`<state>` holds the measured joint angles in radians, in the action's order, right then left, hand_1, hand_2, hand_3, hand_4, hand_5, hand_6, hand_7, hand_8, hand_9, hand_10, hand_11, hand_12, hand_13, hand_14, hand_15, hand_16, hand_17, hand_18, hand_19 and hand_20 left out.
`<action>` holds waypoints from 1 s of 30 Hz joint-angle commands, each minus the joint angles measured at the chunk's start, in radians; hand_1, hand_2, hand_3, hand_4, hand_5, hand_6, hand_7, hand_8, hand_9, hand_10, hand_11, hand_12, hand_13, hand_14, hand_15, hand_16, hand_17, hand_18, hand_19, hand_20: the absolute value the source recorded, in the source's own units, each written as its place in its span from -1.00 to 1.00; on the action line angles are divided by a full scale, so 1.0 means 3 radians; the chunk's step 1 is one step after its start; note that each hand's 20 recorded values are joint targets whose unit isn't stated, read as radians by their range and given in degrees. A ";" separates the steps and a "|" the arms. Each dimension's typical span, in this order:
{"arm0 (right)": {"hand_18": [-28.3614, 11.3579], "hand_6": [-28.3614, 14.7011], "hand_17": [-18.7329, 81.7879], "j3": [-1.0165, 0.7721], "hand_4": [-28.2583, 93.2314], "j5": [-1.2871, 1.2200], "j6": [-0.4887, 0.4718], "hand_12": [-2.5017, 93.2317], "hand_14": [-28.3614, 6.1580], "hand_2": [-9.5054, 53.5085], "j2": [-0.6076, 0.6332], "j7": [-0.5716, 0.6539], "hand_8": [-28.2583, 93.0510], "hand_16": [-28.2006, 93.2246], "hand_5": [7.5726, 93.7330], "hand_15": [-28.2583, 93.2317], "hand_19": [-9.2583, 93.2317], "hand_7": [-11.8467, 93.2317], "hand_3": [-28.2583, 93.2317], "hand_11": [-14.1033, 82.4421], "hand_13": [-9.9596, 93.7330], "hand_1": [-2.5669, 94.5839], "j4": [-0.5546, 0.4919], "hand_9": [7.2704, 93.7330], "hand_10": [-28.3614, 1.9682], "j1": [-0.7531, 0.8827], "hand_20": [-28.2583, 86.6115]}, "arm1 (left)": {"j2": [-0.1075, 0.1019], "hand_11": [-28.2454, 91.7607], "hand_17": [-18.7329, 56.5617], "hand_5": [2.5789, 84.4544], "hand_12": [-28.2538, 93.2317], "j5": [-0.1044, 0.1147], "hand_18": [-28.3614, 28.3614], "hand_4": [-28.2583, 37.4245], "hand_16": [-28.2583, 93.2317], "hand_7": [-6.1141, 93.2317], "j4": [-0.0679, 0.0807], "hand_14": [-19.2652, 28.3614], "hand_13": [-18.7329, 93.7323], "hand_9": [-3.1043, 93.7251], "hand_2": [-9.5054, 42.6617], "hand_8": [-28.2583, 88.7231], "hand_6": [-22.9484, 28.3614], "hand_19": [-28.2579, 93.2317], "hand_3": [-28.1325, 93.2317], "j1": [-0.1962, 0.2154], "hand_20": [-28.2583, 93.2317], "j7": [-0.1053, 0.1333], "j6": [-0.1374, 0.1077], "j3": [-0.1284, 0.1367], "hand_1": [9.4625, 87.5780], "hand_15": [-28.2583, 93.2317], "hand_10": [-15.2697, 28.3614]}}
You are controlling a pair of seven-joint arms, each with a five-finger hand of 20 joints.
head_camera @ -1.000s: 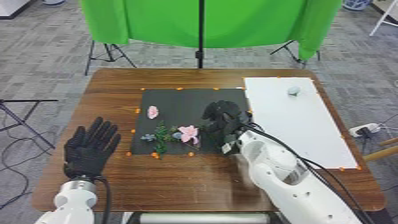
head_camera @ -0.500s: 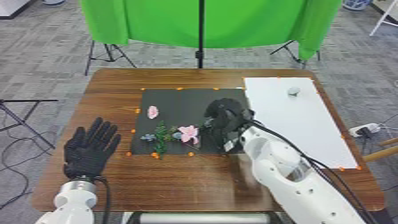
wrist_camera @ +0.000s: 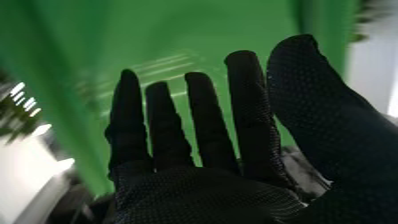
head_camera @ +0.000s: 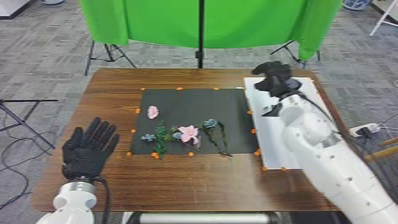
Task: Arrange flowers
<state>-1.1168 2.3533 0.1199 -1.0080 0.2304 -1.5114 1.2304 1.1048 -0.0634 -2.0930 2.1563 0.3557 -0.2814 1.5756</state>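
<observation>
In the head view my right hand (head_camera: 274, 76) is over the far part of the white sheet, its fingers spread. In the right wrist view that hand (wrist_camera: 204, 192) is open, fingers straight, with nothing held. My left hand (head_camera: 87, 150) stays open at the table's left. On the black mat, a blue-grey flower (head_camera: 210, 123) has dark stems running toward the near edge. Beside it are a pink flower (head_camera: 188, 133), a green sprig (head_camera: 162, 139) and a small blue-grey bloom (head_camera: 148, 137). A separate pink bloom (head_camera: 153, 112) lies farther back.
The black mat (head_camera: 191, 102) is at the middle of the brown table (head_camera: 187, 180), with the white sheet (head_camera: 277, 146) right of it. Orange marks line their edges. My right arm crosses the sheet. A green cloth (head_camera: 151, 22) hangs beyond the table.
My right hand has left the black mat and moved away and rightward over the white sheet. The blue-grey flower by which it was now lies uncovered. The left hand is unmoved.
</observation>
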 commanded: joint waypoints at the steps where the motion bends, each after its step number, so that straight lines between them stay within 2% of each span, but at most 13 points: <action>1: -0.50 0.34 -0.48 -0.0307 -1.00 0.0183 -0.0469 -0.69 -0.33 -1.00 0.0253 0.0221 -0.82 -0.28 -0.05 -0.19 0.23 -0.34 0.90 -0.48 -0.39 -0.13 0.0516 -0.27 0.02 -0.0361 -0.09 | -0.0008 -0.14 -0.74 0.06 -0.41 0.0023 0.51 -1.00 -0.70 -0.65 0.0004 0.49 -0.16 -0.12 -0.06 -0.69 0.31 0.11 0.74 0.0038 -0.36 0.0015 0.0027 -0.0022 -0.49 0.13 0.44; 3: -0.59 0.37 -0.45 -0.0382 -1.00 0.0160 -0.0697 -0.70 -0.32 -1.00 0.0275 0.0213 -0.82 -0.26 -0.08 -0.23 0.20 -0.35 0.90 -0.49 -0.38 -0.08 0.0560 -0.29 0.05 -0.0349 -0.12 | -0.0011 -0.14 -0.74 0.06 -0.41 0.0005 0.53 -1.00 -0.70 -0.65 0.0009 0.49 -0.16 -0.12 -0.06 -0.69 0.31 0.11 0.74 0.0025 -0.36 0.0009 0.0050 -0.0036 -0.49 0.13 0.44; 6: -0.68 0.39 -0.41 -0.0455 -1.00 0.0200 -0.1033 -0.70 -0.30 -1.00 0.0281 0.0135 -0.81 -0.25 -0.11 -0.26 0.18 -0.37 0.89 -0.51 -0.35 -0.03 0.0593 -0.31 0.09 -0.0308 -0.14 | -0.0023 -0.14 -0.74 0.06 -0.41 -0.0022 0.54 -1.00 -0.69 -0.65 0.0006 0.50 -0.16 -0.12 -0.05 -0.69 0.31 0.11 0.74 0.0024 -0.36 0.0005 0.0037 -0.0036 -0.49 0.13 0.44; 8: -0.71 0.40 -0.37 -0.0453 -1.00 0.0241 -0.1134 -0.70 -0.25 -1.00 0.0255 0.0068 -0.81 -0.24 -0.14 -0.29 0.17 -0.37 0.87 -0.52 -0.29 -0.01 0.0645 -0.32 0.11 -0.0298 -0.15 | -0.0023 -0.14 -0.74 0.06 -0.41 -0.0016 0.54 -1.00 -0.69 -0.65 0.0008 0.50 -0.16 -0.12 -0.05 -0.69 0.31 0.11 0.74 0.0036 -0.36 0.0024 0.0039 -0.0036 -0.49 0.13 0.44; 9: -0.72 0.40 -0.36 -0.0483 -1.00 0.0199 -0.1181 -0.70 -0.24 -1.00 0.0233 0.0054 -0.81 -0.23 -0.15 -0.30 0.16 -0.37 0.86 -0.52 -0.28 0.00 0.0657 -0.32 0.11 -0.0282 -0.16 | -0.0021 -0.15 -0.74 0.06 -0.41 0.0005 0.54 -1.00 -0.69 -0.65 0.0027 0.50 -0.16 -0.12 -0.06 -0.69 0.31 0.11 0.74 0.0024 -0.36 0.0041 0.0077 -0.0047 -0.49 0.13 0.44; 10: -0.73 0.40 -0.35 -0.0517 -1.00 0.0163 -0.1184 -0.70 -0.23 -1.00 0.0209 0.0070 -0.81 -0.22 -0.16 -0.30 0.16 -0.38 0.82 -0.52 -0.26 0.02 0.0655 -0.32 0.12 -0.0247 -0.16 | -0.0017 -0.15 -0.74 0.06 -0.41 0.0014 0.54 -1.00 -0.69 -0.65 0.0028 0.50 -0.16 -0.12 -0.06 -0.69 0.31 0.11 0.74 0.0022 -0.36 0.0027 0.0089 -0.0049 -0.49 0.13 0.44; 13: -0.74 0.41 -0.31 -0.0526 -1.00 0.0108 -0.1150 -0.70 -0.20 -1.00 0.0150 0.0097 -0.81 -0.21 -0.15 -0.29 0.18 -0.37 0.72 -0.51 -0.22 0.09 0.0704 -0.31 0.13 -0.0223 -0.16 | -0.0015 -0.15 -0.73 0.06 -0.40 -0.0025 0.53 -1.00 -0.69 -0.65 0.0027 0.50 -0.16 -0.12 -0.07 -0.69 0.31 0.11 0.75 0.0025 -0.36 0.0006 0.0095 -0.0072 -0.49 0.13 0.44; 18: -0.72 0.40 -0.27 -0.0507 -1.00 0.0050 -0.1210 -0.70 -0.14 -1.00 0.0075 0.0065 -0.81 -0.21 -0.17 -0.28 0.19 -0.38 0.69 -0.51 -0.17 0.13 0.0738 -0.31 0.17 -0.0242 -0.16 | -0.0010 -0.15 -0.73 0.05 -0.40 -0.0048 0.53 -1.00 -0.69 -0.66 0.0015 0.50 -0.16 -0.12 -0.08 -0.69 0.31 0.10 0.75 0.0043 -0.36 0.0012 0.0075 -0.0097 -0.49 0.13 0.44; 19: -0.71 0.40 -0.27 -0.0507 -1.00 0.0060 -0.1210 -0.70 -0.13 -1.00 0.0074 0.0067 -0.81 -0.21 -0.17 -0.27 0.21 -0.38 0.69 -0.51 -0.17 0.13 0.0739 -0.32 0.18 -0.0234 -0.15 | -0.0009 -0.15 -0.73 0.05 -0.40 -0.0062 0.53 -1.00 -0.69 -0.66 0.0013 0.50 -0.16 -0.12 -0.08 -0.68 0.31 0.10 0.74 0.0046 -0.36 -0.0007 0.0089 -0.0107 -0.49 0.13 0.44; 20: -0.70 0.41 -0.27 -0.0516 -1.00 0.0092 -0.1208 -0.70 -0.13 -1.00 0.0070 0.0058 -0.81 -0.21 -0.17 -0.27 0.22 -0.37 0.69 -0.52 -0.17 0.13 0.0746 -0.32 0.18 -0.0227 -0.14 | -0.0011 -0.15 -0.73 0.05 -0.40 -0.0064 0.53 -1.00 -0.69 -0.66 0.0013 0.50 -0.16 -0.12 -0.08 -0.68 0.31 0.10 0.74 0.0053 -0.36 -0.0022 0.0108 -0.0115 -0.49 0.13 0.44; 24: -0.64 0.45 -0.25 -0.0498 -1.00 0.0129 -0.1300 -0.70 -0.10 -1.00 0.0058 -0.0020 -0.81 -0.22 -0.17 -0.25 0.34 -0.37 0.69 -0.51 -0.14 0.13 0.0768 -0.32 0.20 -0.0233 -0.10 | -0.0005 -0.15 -0.73 0.05 -0.40 -0.0040 0.53 -1.00 -0.69 -0.66 0.0002 0.50 -0.16 -0.12 -0.08 -0.68 0.30 0.10 0.74 0.0076 -0.35 -0.0011 0.0073 -0.0123 -0.49 0.13 0.43; 28: -0.57 0.54 -0.19 -0.0464 -1.00 0.0200 -0.1191 -0.68 0.12 -1.00 0.0047 -0.0083 -0.82 -0.22 0.01 -0.06 0.61 -0.35 0.63 -0.47 0.10 0.19 0.0769 -0.08 0.31 -0.0171 0.01 | -0.0011 -0.15 -0.73 0.05 -0.40 -0.0045 0.52 -1.00 -0.69 -0.66 0.0000 0.50 -0.16 -0.12 -0.08 -0.68 0.30 0.10 0.74 0.0070 -0.36 -0.0015 0.0057 -0.0122 -0.49 0.13 0.43; 30: -0.54 0.54 -0.17 -0.0471 -1.00 0.0133 -0.1247 -0.65 0.20 -1.00 0.0035 -0.0016 -0.82 -0.22 0.13 0.06 0.68 -0.35 0.61 -0.42 0.19 0.21 0.0750 0.08 0.26 -0.0151 0.04 | -0.0003 -0.15 -0.73 0.05 -0.40 -0.0039 0.52 -1.00 -0.69 -0.66 0.0005 0.50 -0.15 -0.12 -0.07 -0.68 0.31 0.10 0.74 0.0051 -0.35 -0.0029 0.0046 -0.0123 -0.49 0.12 0.44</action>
<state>-1.2676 2.3811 -0.2548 -0.9886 0.2274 -1.2880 1.1626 1.0981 -0.0734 -2.0928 2.1596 0.3594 -0.2626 1.5471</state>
